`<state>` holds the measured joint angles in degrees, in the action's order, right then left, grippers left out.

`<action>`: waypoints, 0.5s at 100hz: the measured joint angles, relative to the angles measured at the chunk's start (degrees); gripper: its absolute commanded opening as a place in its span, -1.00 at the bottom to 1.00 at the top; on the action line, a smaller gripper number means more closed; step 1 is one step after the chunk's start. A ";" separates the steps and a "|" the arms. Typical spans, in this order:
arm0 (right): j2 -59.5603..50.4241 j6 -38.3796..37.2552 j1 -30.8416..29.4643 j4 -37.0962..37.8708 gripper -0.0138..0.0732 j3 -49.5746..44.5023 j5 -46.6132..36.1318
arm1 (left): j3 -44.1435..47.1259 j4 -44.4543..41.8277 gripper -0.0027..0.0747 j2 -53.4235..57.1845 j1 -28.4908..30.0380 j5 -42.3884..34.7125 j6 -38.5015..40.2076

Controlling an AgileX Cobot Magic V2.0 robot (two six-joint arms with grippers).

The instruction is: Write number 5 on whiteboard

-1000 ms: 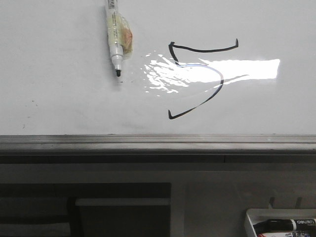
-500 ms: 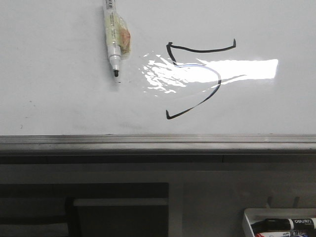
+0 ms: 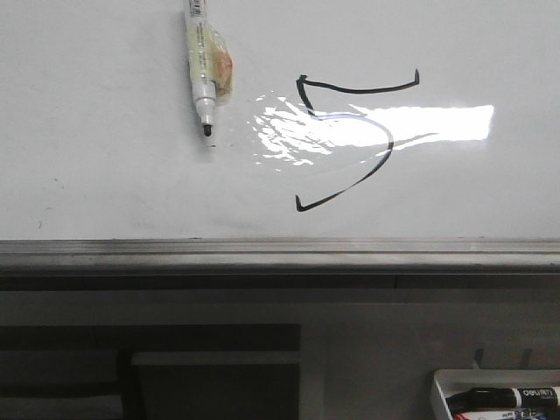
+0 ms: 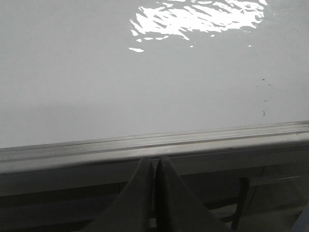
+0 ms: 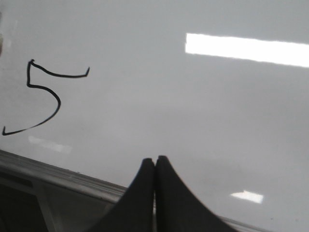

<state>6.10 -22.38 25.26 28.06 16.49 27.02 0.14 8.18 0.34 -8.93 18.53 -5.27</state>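
The whiteboard (image 3: pixel 105 175) fills the upper front view, with a grey metal frame (image 3: pixel 280 254) along its near edge. A black hand-drawn number 5 (image 3: pixel 350 140) stands on it; it also shows in the right wrist view (image 5: pixel 46 96). A white marker pen (image 3: pixel 204 74) with yellowish tape lies on the board, tip down, left of the 5. My left gripper (image 4: pixel 154 159) is shut and empty over the frame edge (image 4: pixel 193 145). My right gripper (image 5: pixel 155 159) is shut and empty over the board, right of the 5. Neither gripper shows in the front view.
A small white tray (image 3: pixel 494 398) with black markers sits at the lower right below the board. Dark furniture lies under the frame edge. Bright light glare (image 3: pixel 420 122) crosses the board over the 5.
The view has shifted very slightly; the marker and the 5 keep their places on the board. Nothing was taken hold of or let go.
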 measured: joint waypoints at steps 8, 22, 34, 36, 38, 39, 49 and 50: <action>1.98 3.20 -7.57 -4.59 -0.82 -5.03 -9.10 | 0.00 0.00 -0.98 0.00 0.00 0.00 0.00; 2.67 5.07 -16.22 -8.21 -0.82 -14.20 -22.10 | 0.00 0.00 -0.98 0.00 0.00 0.00 0.00; 2.67 5.37 -18.61 -8.98 -0.82 -17.48 -23.28 | 0.00 0.00 -0.98 0.00 0.00 0.00 0.00; 2.52 5.34 -18.84 -8.99 -0.82 -17.48 -23.02 | 0.00 0.00 -0.98 0.00 0.00 0.00 0.00; 2.40 5.48 -18.96 -9.07 -0.82 -17.48 -22.74 | 0.00 0.00 -0.98 0.00 0.00 0.00 0.10; 2.29 5.48 -18.95 -9.18 -0.82 -17.48 -22.56 | 0.00 0.00 -0.98 0.00 0.00 0.00 0.03; 1.17 6.21 -19.47 -10.56 -0.82 -17.48 -17.90 | 0.00 0.00 -0.98 0.00 0.00 0.00 0.03; 0.87 6.57 -19.45 -10.80 -0.82 -17.48 -17.51 | 0.00 0.00 -0.98 0.00 0.00 0.00 0.03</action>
<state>6.97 -15.81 5.81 17.26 -0.99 9.51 0.14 8.18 0.34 -8.93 18.53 -5.24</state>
